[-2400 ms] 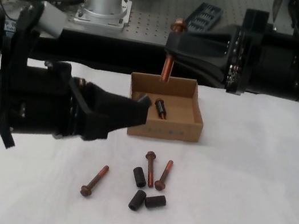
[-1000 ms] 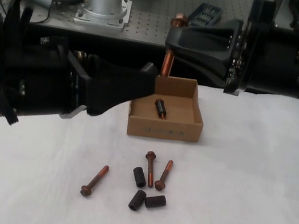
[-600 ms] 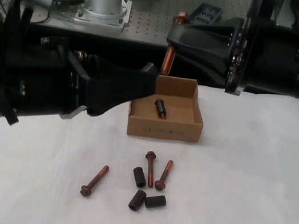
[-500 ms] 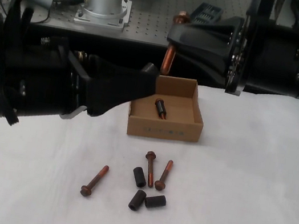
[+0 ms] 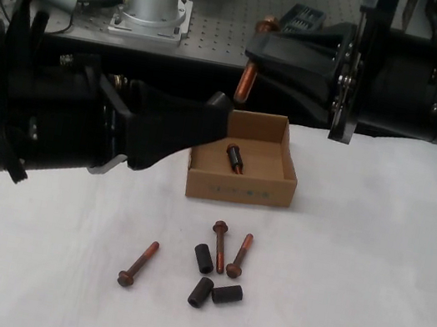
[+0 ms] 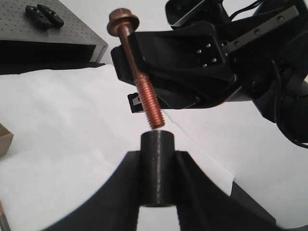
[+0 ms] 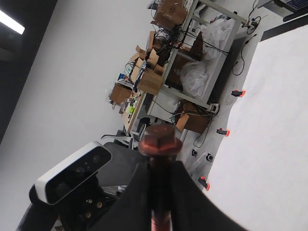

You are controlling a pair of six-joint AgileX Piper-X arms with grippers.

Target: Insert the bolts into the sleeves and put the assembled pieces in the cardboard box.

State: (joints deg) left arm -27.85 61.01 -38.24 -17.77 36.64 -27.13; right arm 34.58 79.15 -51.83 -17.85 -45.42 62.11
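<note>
My left gripper point(image 6: 157, 166) is shut on a black sleeve point(image 6: 157, 173), held upright with its open end up. My right gripper point(image 7: 159, 178) is shut on a copper bolt point(image 6: 139, 77), head up, with the threaded tip just above the sleeve's mouth. In the high view the bolt point(image 5: 247, 75) hangs over the back left corner of the cardboard box point(image 5: 239, 191), beside the left gripper point(image 5: 218, 106). One assembled piece point(image 5: 235, 158) lies in the box. Three loose bolts point(image 5: 138, 264) point(image 5: 220, 246) point(image 5: 240, 254) and three sleeves point(image 5: 203, 257) point(image 5: 200, 291) point(image 5: 227, 294) lie on the white sheet in front of the box.
A perforated metal bench with a metal post base point(image 5: 149, 7), cables and a dark tool holder point(image 5: 299, 21) lies behind the white sheet. Open white surface point(image 5: 367, 283) stretches to the right of the loose parts and the box.
The left gripper rose with its sleeve straight up a little. The right gripper's bolt lifted a little and tilted, ending over the sleeve.
</note>
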